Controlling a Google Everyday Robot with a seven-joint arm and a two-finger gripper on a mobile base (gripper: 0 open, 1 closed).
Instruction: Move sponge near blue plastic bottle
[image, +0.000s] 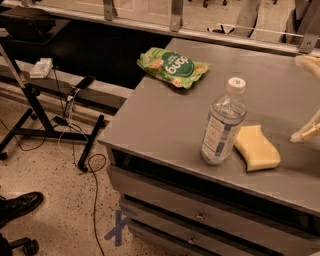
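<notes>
guessing the gripper (298, 99), spread wide and empty at right, could clip the sponge (257, 148) and topple the blue plastic bottle (223, 125) beside it.

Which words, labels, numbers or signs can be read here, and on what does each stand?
Snack bag: white brand lettering, too blurred to read.
Bottle: label print too small to read.
Floor: blue mark shaped like "X".
Sponge: no text.
Open gripper, at the right edge of the view: no text.
</notes>
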